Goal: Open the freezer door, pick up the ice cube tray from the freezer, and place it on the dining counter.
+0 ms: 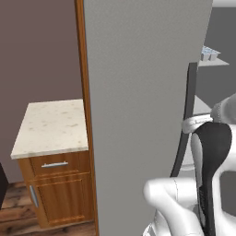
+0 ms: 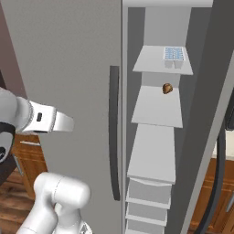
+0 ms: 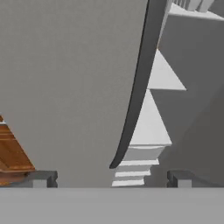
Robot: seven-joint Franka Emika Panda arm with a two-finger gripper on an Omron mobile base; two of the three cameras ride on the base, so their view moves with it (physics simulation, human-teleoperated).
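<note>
freezer door (image 2: 68, 68) looked partly open | ice cube tray (image 2: 173, 54) sat on upper shelf, unpicked | claw (image 3: 111, 178) wide, empty

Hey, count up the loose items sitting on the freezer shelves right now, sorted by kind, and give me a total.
ice cube tray: 1
small brown item, too small to identify: 1
Total: 2

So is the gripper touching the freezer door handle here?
Apart. In the hand view, the open gripper has its fingertips spread wide, and the handle lies beyond them, ungrasped.
</note>
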